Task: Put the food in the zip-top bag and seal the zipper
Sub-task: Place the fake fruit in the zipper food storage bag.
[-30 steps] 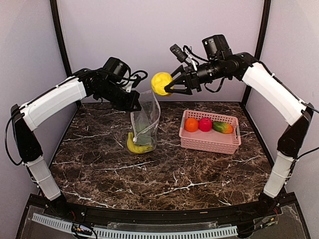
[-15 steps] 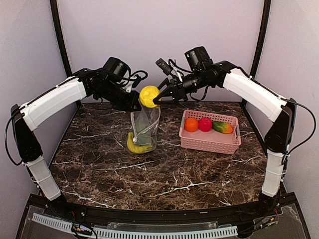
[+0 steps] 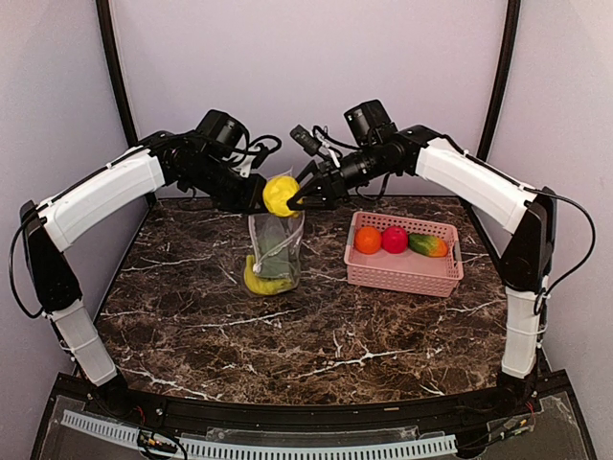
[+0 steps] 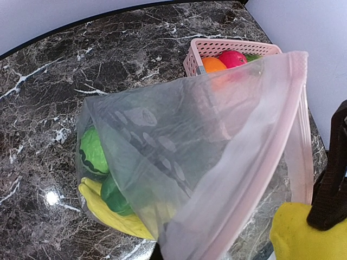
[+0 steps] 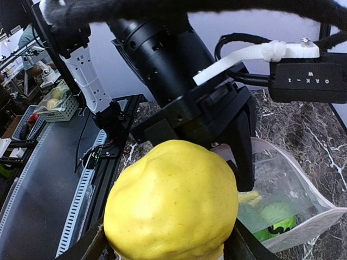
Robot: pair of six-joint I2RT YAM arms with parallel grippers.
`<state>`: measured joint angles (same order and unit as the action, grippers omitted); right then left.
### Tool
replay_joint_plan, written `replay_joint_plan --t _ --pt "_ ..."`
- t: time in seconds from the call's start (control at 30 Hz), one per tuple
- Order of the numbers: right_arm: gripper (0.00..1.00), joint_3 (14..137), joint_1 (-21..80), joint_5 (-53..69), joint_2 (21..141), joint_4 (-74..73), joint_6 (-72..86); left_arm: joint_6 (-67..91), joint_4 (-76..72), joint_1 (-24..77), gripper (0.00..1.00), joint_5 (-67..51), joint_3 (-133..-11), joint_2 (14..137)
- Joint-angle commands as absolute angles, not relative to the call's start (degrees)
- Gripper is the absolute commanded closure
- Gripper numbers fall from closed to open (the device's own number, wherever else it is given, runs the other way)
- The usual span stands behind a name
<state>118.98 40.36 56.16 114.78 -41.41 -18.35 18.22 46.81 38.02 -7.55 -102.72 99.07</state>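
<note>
The clear dotted zip-top bag (image 3: 279, 244) hangs upright over the table, its mouth open at the top. My left gripper (image 3: 257, 200) is shut on its upper edge. The pink zipper (image 4: 299, 135) runs along the mouth. Inside lie a yellow banana (image 4: 105, 214) and green pieces (image 4: 93, 153). My right gripper (image 3: 291, 195) is shut on a yellow lemon (image 3: 279, 195) and holds it right at the bag's mouth, next to the left gripper. In the right wrist view the lemon (image 5: 172, 206) fills the gap between the fingers, above the bag (image 5: 284, 195).
A pink slotted basket (image 3: 403, 271) stands to the right of the bag. It holds an orange (image 3: 368, 240), a red round fruit (image 3: 395, 240) and a green-orange piece (image 3: 427, 245). Dark marble table all around; side posts at the back corners.
My right gripper has carried the lemon left and down, from above and right of the bag to its mouth. The left gripper and bag stayed put.
</note>
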Motion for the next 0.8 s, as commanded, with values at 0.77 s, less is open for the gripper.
replay_joint_plan --t 0.77 --pt "0.34 109.83 41.79 28.45 106.56 -32.51 -9.9 18.11 46.09 38.39 0.99 -7.56 -101.1 95.46"
